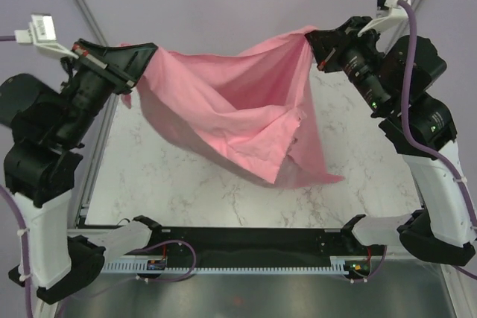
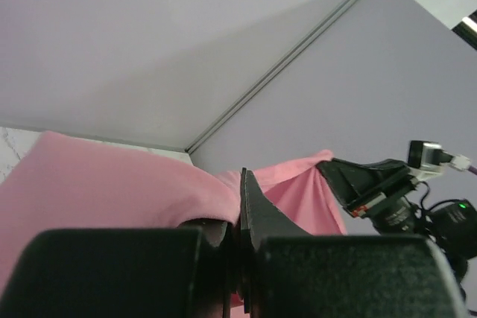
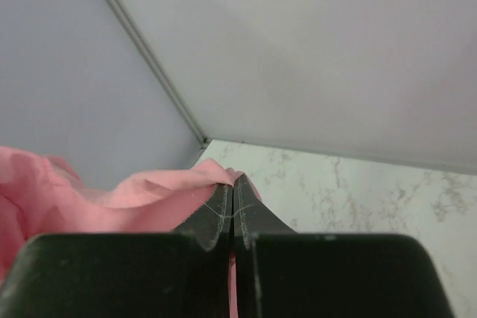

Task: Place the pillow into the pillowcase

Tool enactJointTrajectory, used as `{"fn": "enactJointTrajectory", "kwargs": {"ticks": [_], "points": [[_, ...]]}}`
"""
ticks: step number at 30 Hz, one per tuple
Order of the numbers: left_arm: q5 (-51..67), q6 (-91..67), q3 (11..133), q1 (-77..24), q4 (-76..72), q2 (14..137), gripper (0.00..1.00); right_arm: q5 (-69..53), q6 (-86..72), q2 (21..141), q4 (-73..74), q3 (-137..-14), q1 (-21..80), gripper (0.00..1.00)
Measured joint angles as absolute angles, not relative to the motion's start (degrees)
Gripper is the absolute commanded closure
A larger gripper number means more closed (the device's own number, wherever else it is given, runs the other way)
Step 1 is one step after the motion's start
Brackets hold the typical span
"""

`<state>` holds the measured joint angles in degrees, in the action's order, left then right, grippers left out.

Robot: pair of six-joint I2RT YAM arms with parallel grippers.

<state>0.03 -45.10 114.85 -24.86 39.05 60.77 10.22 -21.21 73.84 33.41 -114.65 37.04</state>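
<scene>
You had the left claw [image 1: 140, 68] shut on one upper corner of the pillowcase [image 1: 231, 109], and in the left wrist view that claw [image 2: 241, 184] showed its jaws pressed together with pink cloth [image 2: 112, 184] bunched beside and behind the tips. Your right claw [image 1: 317, 41] was pinched closed on the opposite upper corner; from the right wrist view the claw [image 3: 232, 188] had no gap between its jaws, a fold of the pillowcase [image 3: 149, 199] came up to the tips on their left side, and a sliver of pink showed low down between the jaws. The matte pink fabric hung between the two claws, sagging in a deep fold below them, with its lower edge draped down toward the marbled desk [image 1: 186, 184], nearer the right claw than the left. From the left wrist view you could see the right claw [image 2: 335, 173] across the span, with the cloth rising to it in a peak.
</scene>
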Motion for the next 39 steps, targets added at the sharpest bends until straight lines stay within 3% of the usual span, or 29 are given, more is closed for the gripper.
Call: {"fn": "enactJointTrajectory", "kwargs": {"ticks": [5,11,18,29,34,39], "points": [[3.77,-45.78,116.31,-24.86,38.81,69.17,0.98,18.26,-17.65,73.71,33.50,-118.30,36.49,1.00],[6.07,-45.80,113.19,-24.86,40.42,74.08,0.98,19.42,-16.45,71.59,33.04,-117.51,36.23,1.00],[5.15,-45.76,108.18,-24.86,42.19,67.29,0.98,15.55,-16.53,67.53,33.23,-109.89,36.12,1.00],[7.07,-48.31,99.72,-24.86,37.82,43.79,0.98,2.48,-18.44,58.52,37.65,-107.72,36.56,1.00],[6.61,-50.09,95.20,-24.88,38.26,43.16,0.98,1.23,-19.51,56.36,37.93,-111.59,36.53,1.00],[0.49,-48.47,102.41,-24.86,44.05,46.61,0.98,1.26,-20.56,59.09,35.73,-111.04,36.47,1.00]]}}
